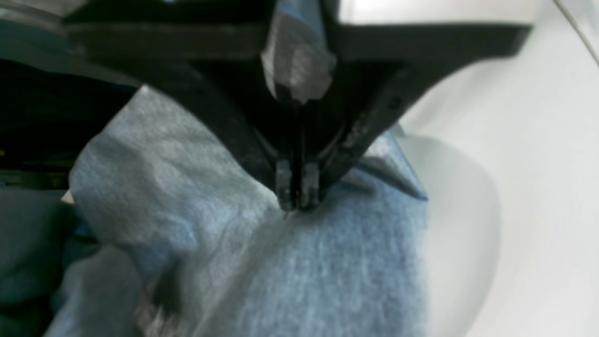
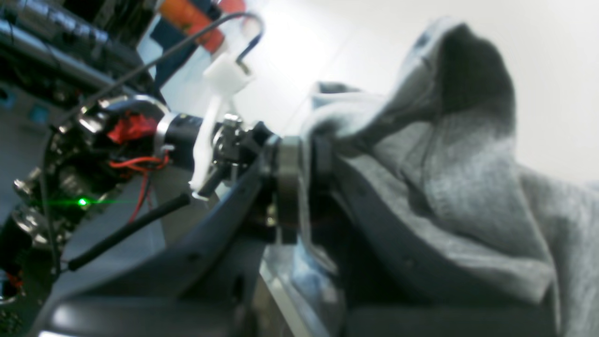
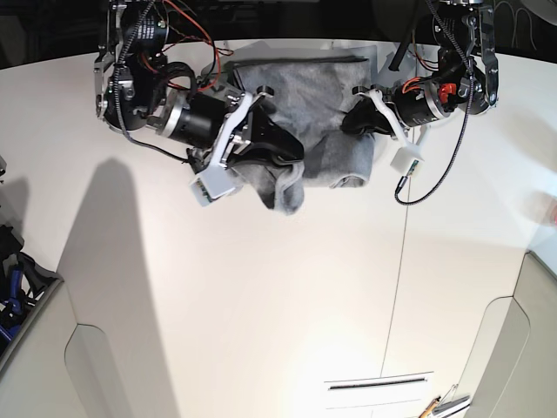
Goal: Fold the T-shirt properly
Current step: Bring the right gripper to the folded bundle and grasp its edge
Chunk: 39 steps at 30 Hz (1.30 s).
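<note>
T-shirt heather grey; end effector black; table white.

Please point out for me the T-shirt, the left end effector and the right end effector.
T-shirt [image 3: 305, 91]: base view, flat grey upper part.
Left end effector [image 1: 297, 199]: left wrist view, closed tips pinching cloth.
Right end effector [image 2: 299, 159]: right wrist view, tips clamping cloth.

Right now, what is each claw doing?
Left gripper: closed, pinching the T-shirt.
Right gripper: closed on a fold of the T-shirt.
</note>
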{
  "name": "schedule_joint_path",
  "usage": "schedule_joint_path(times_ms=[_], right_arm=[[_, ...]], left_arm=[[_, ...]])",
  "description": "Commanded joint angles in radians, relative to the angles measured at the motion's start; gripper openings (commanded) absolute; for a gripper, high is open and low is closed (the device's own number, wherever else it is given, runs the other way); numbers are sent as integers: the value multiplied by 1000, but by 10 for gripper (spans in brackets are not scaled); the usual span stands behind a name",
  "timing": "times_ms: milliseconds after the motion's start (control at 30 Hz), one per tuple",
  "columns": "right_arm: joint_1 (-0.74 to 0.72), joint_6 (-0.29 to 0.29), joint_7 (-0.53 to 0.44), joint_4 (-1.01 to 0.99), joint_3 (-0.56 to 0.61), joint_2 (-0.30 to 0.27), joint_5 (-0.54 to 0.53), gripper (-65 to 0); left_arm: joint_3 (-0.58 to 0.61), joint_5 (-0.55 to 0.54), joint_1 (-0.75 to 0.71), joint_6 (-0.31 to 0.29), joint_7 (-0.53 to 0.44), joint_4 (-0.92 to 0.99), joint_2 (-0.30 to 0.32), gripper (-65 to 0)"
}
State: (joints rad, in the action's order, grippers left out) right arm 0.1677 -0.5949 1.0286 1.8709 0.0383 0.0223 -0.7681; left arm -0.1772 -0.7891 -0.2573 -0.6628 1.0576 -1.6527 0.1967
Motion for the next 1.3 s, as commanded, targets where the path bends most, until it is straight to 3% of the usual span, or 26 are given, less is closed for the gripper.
schedule_joint_path(times_ms=[0, 300, 400, 667, 833, 1000, 1267], right_arm=[[-12, -3, -41, 18, 26, 3, -8, -650], [-12, -3, -91, 17, 172, 3, 83, -650], [-12, -3, -95, 16, 176, 3, 116, -650], [-12, 6, -107, 16, 176, 3, 132, -650], [-12, 6, -109, 16, 177, 3, 105, -650], [-13, 5, -131, 16, 212, 26, 89, -650], [-38, 8, -212, -22, 320, 44, 271, -650]], left_arm=[[-2, 1, 5, -3, -3, -10, 6, -627], [-2, -58, 8, -4, -2, -11, 6, -627], [-5, -148, 14, -35, 35, -29, 6, -627], [-133, -389, 4, -35, 190, -127, 6, -626], [-248, -332, -5, -35, 190, -130, 18, -627], [-246, -196, -26, -35, 105, -72, 25, -627], [-235, -190, -26, -35, 105, -29, 25, -627]])
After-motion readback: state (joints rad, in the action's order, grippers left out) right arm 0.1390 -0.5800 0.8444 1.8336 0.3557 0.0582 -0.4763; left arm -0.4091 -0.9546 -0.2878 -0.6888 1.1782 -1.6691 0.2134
